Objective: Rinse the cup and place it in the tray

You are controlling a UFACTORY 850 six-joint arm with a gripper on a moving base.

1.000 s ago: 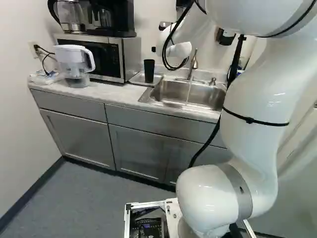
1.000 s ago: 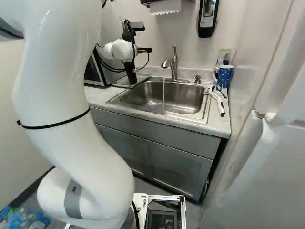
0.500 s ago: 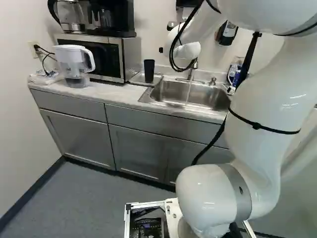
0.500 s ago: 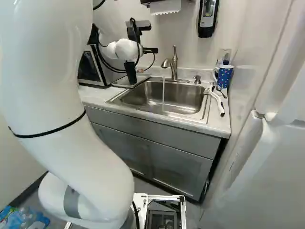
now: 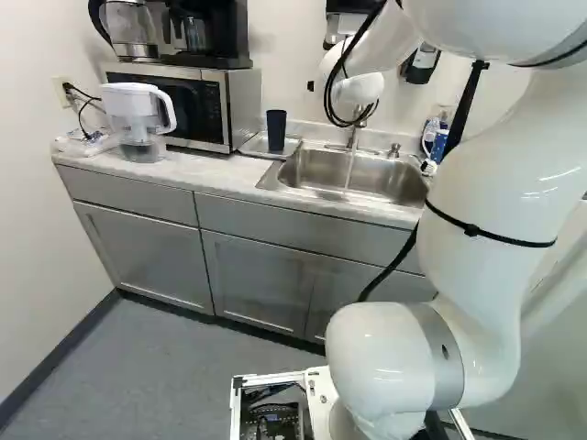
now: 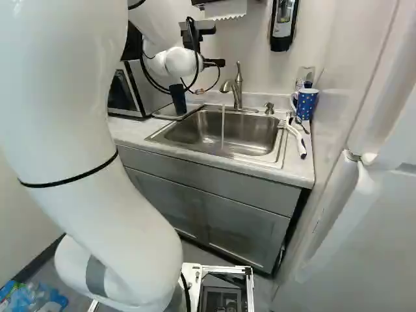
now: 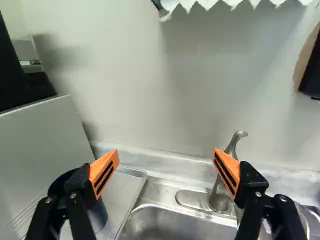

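My gripper (image 6: 214, 63) hangs above the counter between microwave and faucet, mostly hidden behind the wrist. In the wrist view the gripper (image 7: 166, 162) stands wide open, nothing between its fingers, facing the wall. The dark cup (image 5: 276, 130) stands upright on the tray (image 5: 252, 147), left of the sink. One finger partly covers the cup (image 7: 98, 216) in the wrist view; the cup is lower and off to that side. Water runs from the faucet (image 6: 235, 88) into the sink (image 6: 250, 133).
The microwave (image 5: 197, 108) and a white pitcher (image 5: 138, 108) stand beside the tray. Right of the sink are a blue dotted mug (image 6: 305, 105) and a white-handled brush (image 6: 298, 138). A soap dispenser (image 6: 283, 25) and paper towels (image 6: 225, 9) are on the wall.
The arm has swung to the right, carrying the open gripper away from the cup's side and toward the faucet. The cup has kept its spot on the tray, and the base has not moved.
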